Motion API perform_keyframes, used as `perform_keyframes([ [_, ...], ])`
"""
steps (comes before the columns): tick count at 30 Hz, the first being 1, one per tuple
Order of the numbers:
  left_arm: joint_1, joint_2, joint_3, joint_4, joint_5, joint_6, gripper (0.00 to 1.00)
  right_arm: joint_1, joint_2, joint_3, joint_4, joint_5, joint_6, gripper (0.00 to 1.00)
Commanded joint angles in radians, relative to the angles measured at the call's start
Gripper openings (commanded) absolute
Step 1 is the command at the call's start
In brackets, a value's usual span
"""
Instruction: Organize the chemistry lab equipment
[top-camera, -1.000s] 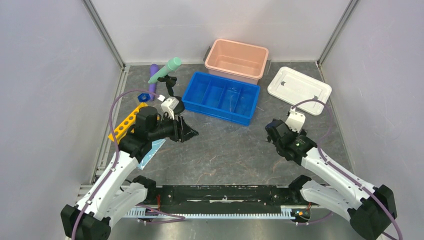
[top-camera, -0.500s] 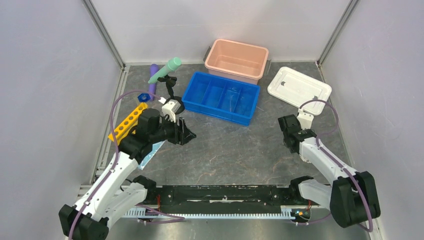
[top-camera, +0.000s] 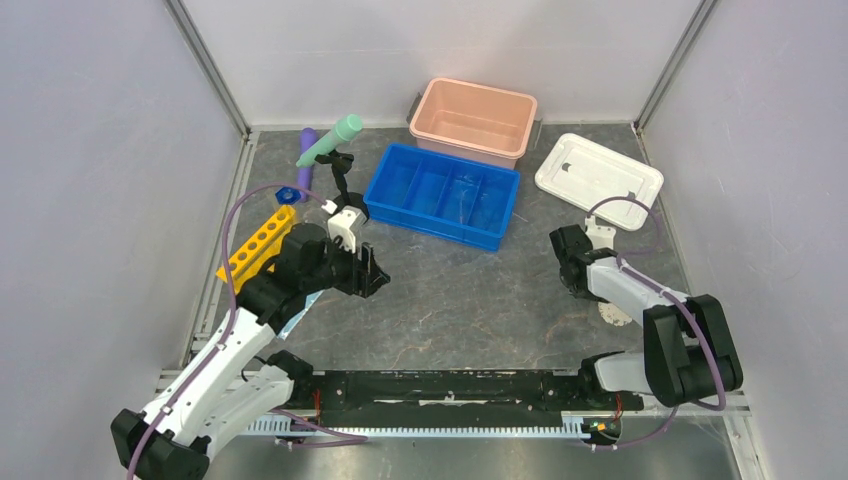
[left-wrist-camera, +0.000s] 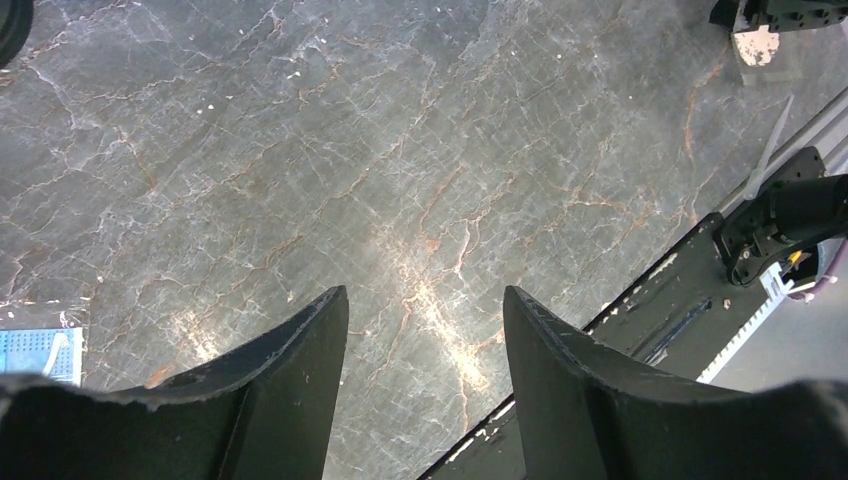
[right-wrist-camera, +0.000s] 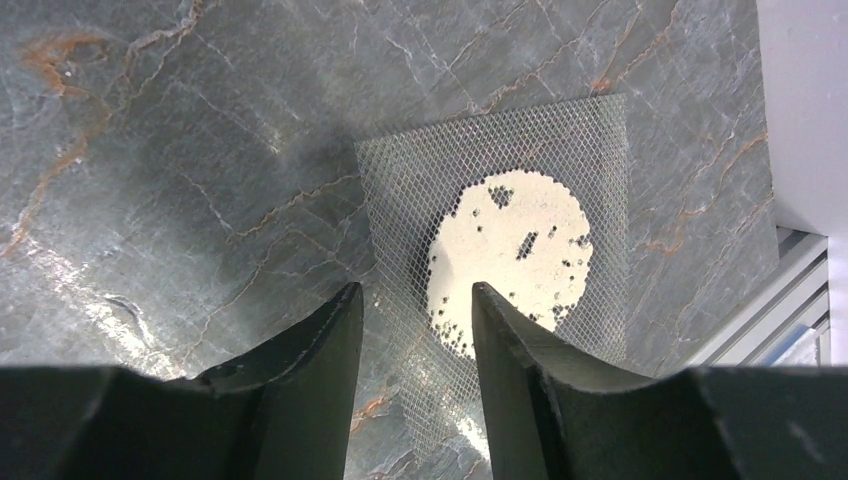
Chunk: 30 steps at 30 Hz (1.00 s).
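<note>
My left gripper (top-camera: 368, 272) (left-wrist-camera: 425, 300) hangs open over bare table, nothing between its fingers. A corner of the light-blue mask (left-wrist-camera: 38, 352) shows at the left of its wrist view, and the mask (top-camera: 303, 303) lies partly under that arm. My right gripper (top-camera: 566, 268) (right-wrist-camera: 415, 295) is open above the left edge of a square wire mesh with a white round centre (right-wrist-camera: 510, 250) (top-camera: 612, 312), which lies flat on the table. At the back left are the yellow holed rack (top-camera: 257, 243), the blue funnel (top-camera: 287, 192), the purple tube (top-camera: 307, 160), and the black clamp stand (top-camera: 340, 172) with the mint-green tube (top-camera: 331, 140) in it.
The blue divided tray (top-camera: 443, 195) sits at centre back, with the pink bin (top-camera: 472, 120) behind it and the white lid (top-camera: 598, 178) to the right. The arms' black base rail (top-camera: 450, 385) runs along the near edge. Grey walls close in both sides.
My right arm has folded back to the right, bringing its gripper over the wire mesh, and its jaws have narrowed. My left gripper has drawn back slightly toward the near left.
</note>
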Motion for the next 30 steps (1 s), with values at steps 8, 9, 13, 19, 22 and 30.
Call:
perform_keyframes([
  [8, -0.029, -0.031, 0.041, -0.004, -0.075, 0.059, 0.66, -0.001, 0.039, 0.048, 0.019, 0.091, -0.049, 0.28],
  [9, -0.028, -0.035, 0.039, -0.006, -0.078, 0.059, 0.66, 0.000, 0.037, 0.051, 0.018, 0.102, -0.056, 0.25],
  [13, -0.029, -0.038, 0.039, -0.006, -0.087, 0.061, 0.66, 0.004, 0.023, 0.058, 0.020, 0.113, -0.081, 0.12],
  [19, -0.028, -0.032, 0.042, -0.005, -0.103, 0.064, 0.66, 0.020, 0.007, 0.088, 0.020, 0.106, -0.122, 0.00],
  [22, -0.028, -0.031, 0.044, -0.007, -0.122, 0.067, 0.67, 0.019, -0.006, 0.107, 0.019, 0.100, -0.137, 0.00],
  [30, -0.028, -0.047, 0.041, -0.002, -0.130, 0.067, 0.67, 0.022, -0.086, 0.216, 0.003, -0.038, -0.222, 0.00],
])
